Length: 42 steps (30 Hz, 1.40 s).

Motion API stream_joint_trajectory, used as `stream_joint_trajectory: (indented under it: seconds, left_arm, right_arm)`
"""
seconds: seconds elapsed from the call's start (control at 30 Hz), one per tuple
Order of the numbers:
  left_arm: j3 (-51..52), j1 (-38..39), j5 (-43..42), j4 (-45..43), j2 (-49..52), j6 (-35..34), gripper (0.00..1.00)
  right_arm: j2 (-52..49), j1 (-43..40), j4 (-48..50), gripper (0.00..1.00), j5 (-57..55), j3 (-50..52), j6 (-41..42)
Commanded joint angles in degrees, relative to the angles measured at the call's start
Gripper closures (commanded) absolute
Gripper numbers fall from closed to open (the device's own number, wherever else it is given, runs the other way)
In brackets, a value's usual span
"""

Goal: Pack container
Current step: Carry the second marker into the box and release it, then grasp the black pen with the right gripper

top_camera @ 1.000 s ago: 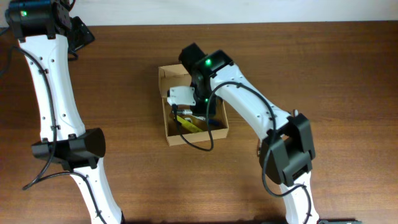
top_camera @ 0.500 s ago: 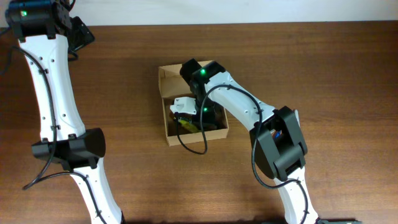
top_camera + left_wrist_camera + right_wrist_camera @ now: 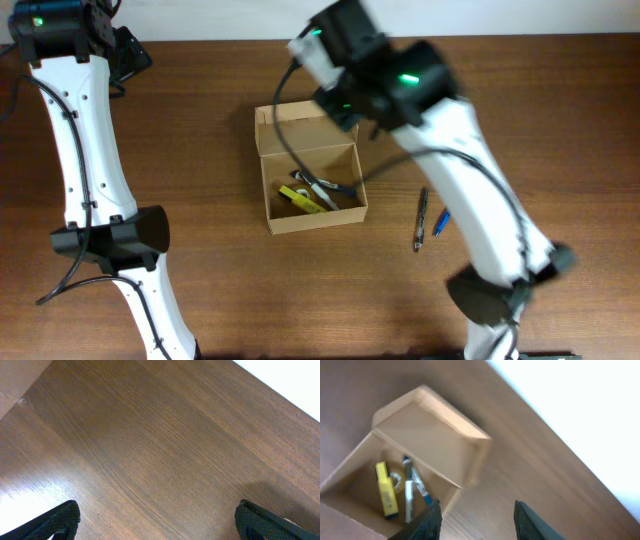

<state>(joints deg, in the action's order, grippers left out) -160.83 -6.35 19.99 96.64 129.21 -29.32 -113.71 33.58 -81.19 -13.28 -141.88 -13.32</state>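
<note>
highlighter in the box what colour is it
Yellow. The highlighter shows best in the right wrist view, lying inside the open container.

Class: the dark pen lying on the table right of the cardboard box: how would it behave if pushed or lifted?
Slim and seemingly round, the dark pen probably rolls if pushed sideways, perhaps into the blue pen beside it. It likely lifts light and stiff, though a narrow barrel may slip.
</note>
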Motion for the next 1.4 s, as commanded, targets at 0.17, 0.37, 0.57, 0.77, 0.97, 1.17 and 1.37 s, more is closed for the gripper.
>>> stream_joint_trajectory:
  seconds: [0.17,0.37,0.57,0.77,0.97,1.17,1.37]
  left_arm:
    - [-0.61,-0.2,0.61,0.02,-1.84,0.74,0.0]
    - [-0.61,-0.2,0.61,0.02,-1.84,0.74,0.0]
    - [-0.61,-0.2,0.61,0.02,-1.84,0.74,0.0]
    - [-0.61,-0.2,0.61,0.02,-1.84,0.74,0.0]
    - [-0.61,-0.2,0.61,0.02,-1.84,0.74,0.0]
    - [-0.61,-0.2,0.61,0.02,-1.84,0.74,0.0]
    - [-0.61,-0.2,0.61,0.02,-1.84,0.74,0.0]
  right_arm:
    - [2.78,-11.32,-9.97,0.59,-0.55,0.15,21.2]
    - [2.78,-19.85,-12.0,0.64,9.31,10.54,21.38]
    - [2.78,-22.03,-3.39,0.66,14.78,31.15,21.94]
    - [2.78,-22.51,10.93,0.65,14.78,49.79,25.46]
    - [2.78,-23.47,22.69,0.59,15.89,62.2,26.51]
    - [2.78,-23.54,27.98,0.6,15.74,67.93,26.51]
    - [2.78,-23.54,30.08,0.6,15.67,71.25,26.53]
